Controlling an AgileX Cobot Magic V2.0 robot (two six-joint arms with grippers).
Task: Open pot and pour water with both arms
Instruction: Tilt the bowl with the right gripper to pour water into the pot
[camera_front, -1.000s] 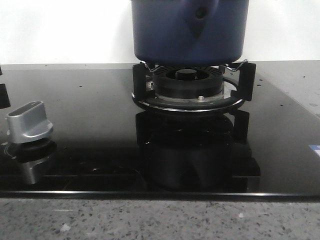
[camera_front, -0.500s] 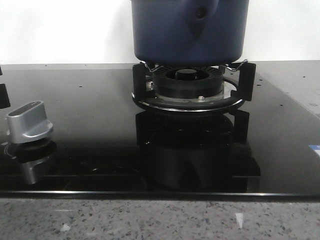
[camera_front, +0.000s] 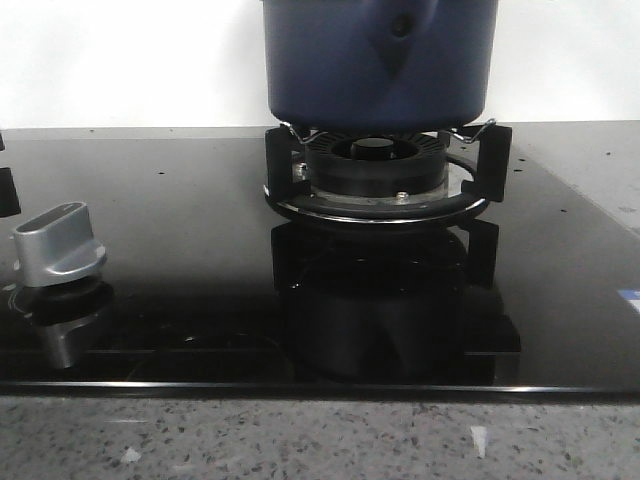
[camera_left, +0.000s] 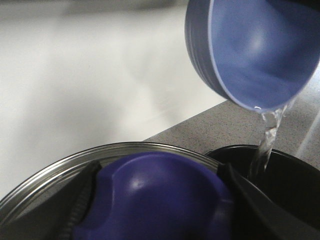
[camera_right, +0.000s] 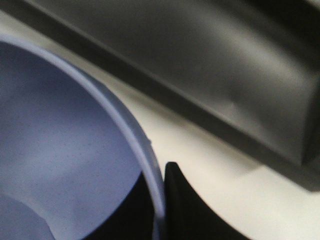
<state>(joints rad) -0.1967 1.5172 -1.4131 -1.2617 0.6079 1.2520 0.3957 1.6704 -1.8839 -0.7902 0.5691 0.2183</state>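
Note:
The dark navy-blue pot (camera_front: 380, 65) stands on the gas burner (camera_front: 378, 175); neither gripper shows in the front view. In the left wrist view, my left gripper (camera_left: 157, 205) is shut on the blue knob (camera_left: 150, 185) of the steel-rimmed lid (camera_left: 100, 156), held off the pot. Beyond it a lighter-blue bowl (camera_left: 255, 50) is tilted, and a thin water stream (camera_left: 267, 135) falls from its rim into the pot's open dark mouth (camera_left: 287, 175). In the right wrist view, my right gripper (camera_right: 159, 205) is shut on the bowl's pale rim (camera_right: 125, 130), with one black finger (camera_right: 187, 212) outside the rim.
The black glass hob (camera_front: 170, 230) fills the front view, with a silver control knob (camera_front: 58, 245) at the left. A speckled grey counter (camera_front: 320, 440) runs along its front edge. A white wall (camera_front: 120, 60) stands behind the pot.

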